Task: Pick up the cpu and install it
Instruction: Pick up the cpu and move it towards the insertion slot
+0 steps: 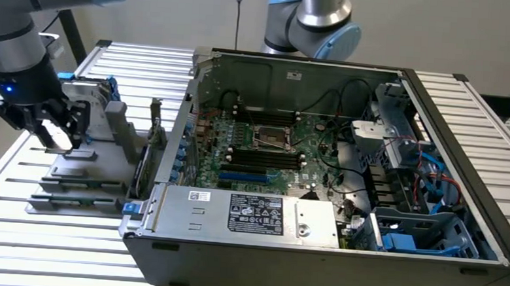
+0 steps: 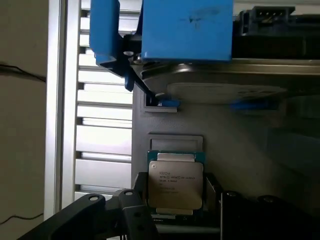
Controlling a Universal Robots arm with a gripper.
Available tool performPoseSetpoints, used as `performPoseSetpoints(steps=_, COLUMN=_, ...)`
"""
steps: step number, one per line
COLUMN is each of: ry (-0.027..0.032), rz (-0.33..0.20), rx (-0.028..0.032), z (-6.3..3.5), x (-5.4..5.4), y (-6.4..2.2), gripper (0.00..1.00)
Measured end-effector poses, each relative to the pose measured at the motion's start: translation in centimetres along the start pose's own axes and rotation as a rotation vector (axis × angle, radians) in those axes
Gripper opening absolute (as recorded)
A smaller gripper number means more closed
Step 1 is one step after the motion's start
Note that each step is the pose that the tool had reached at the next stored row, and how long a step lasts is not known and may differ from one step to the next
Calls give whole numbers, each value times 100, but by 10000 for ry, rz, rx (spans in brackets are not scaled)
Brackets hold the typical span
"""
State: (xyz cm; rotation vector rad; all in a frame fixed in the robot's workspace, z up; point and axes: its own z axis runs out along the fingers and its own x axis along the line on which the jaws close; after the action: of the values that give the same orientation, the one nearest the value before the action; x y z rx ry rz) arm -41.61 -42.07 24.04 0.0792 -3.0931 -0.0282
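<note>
The gripper [image 1: 54, 136] is seen outside the computer case [image 1: 318, 272], beyond the case's side wall on the exterior view's left. It is lowered over the grey parts tray [image 1: 91, 174] that lies alongside that wall. The cpu [image 2: 175, 184] is caught between the dark fingers [image 2: 139, 202], which are pressed against two opposite edges of it, so the jaws are kept fairly wide apart by the chip. Its dull silver top (with small printed lettering) is turned toward the wrist camera, and a green rim shows around it. Whether the chip has been raised clear of the tray cannot be told. A hard drive with blue brackets [image 2: 186, 30] is stood on the same tray, just beyond the chip. Inside the case, the socket [image 1: 271, 136] is seen in the middle of the green motherboard [image 1: 302, 175], well apart from the gripper. The power supply [image 1: 244, 214] is set against the case's near wall.
</note>
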Motion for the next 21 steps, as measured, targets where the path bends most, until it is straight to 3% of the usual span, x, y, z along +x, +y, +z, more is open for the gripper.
performPoseSetpoints(steps=13, ry=46, rz=-22, rx=-2, z=-596, x=-97, y=5, gripper=55)
performPoseSetpoints(steps=21, ry=103, rz=-79, rx=-4, z=-968, x=-302, y=1, gripper=55)
